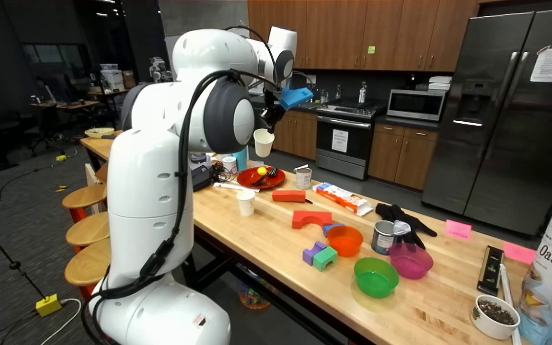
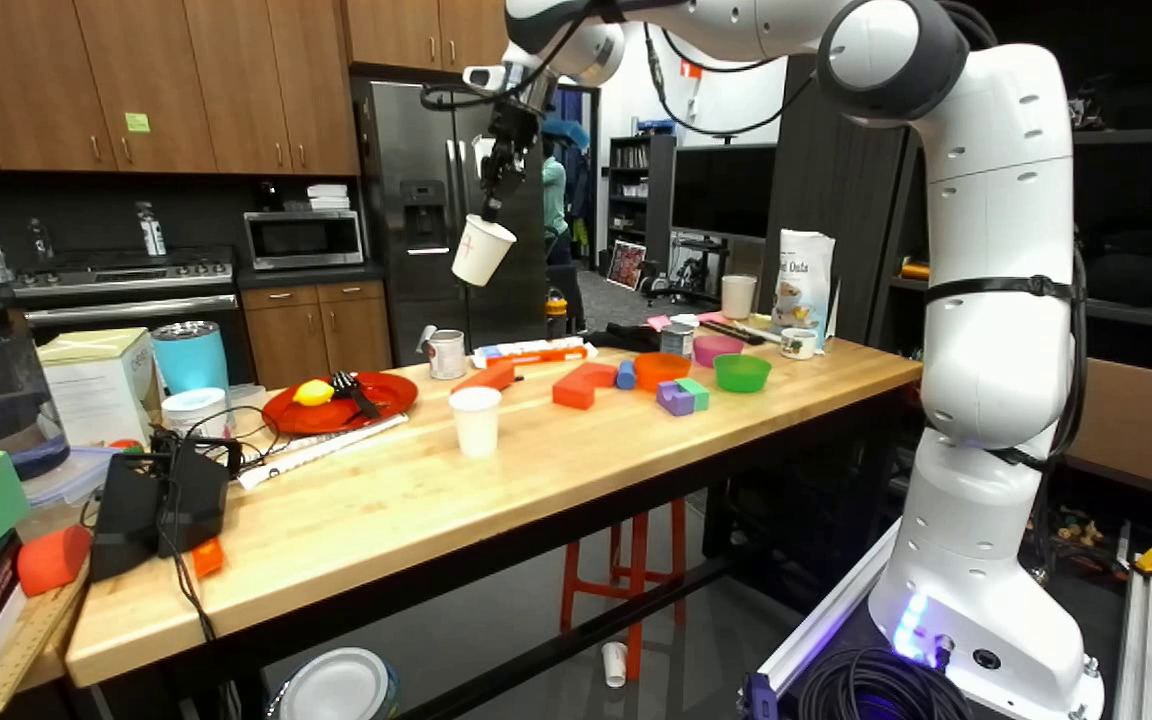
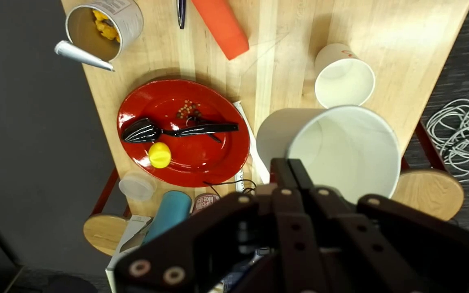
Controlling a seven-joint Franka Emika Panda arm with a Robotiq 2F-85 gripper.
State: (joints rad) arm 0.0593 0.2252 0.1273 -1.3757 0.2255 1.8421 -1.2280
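A white paper cup (image 3: 352, 150) hangs tilted in the air above the table, its wall pinched at the rim by my gripper (image 3: 287, 165). One finger is inside the cup and the other outside; its visible inside looks empty. In both exterior views the held cup (image 1: 263, 143) (image 2: 483, 252) is well clear of the tabletop. A second, smaller-looking white cup (image 3: 345, 83) stands upright on the wood below it. To the left in the wrist view lies a red plate (image 3: 208, 160) bearing a black spoon (image 3: 141, 132), a yellow lemon-like object (image 3: 160, 155) and small brown bits.
Near the plate stand an opened can (image 1: 304, 177) and a red block (image 1: 289, 196). Farther along the table are a red arch block (image 1: 312, 218), orange (image 1: 345, 240), green (image 1: 375, 278) and magenta (image 1: 411, 261) bowls, and an oats bag (image 1: 551, 273). Cables (image 2: 181, 560) trail over the table edge.
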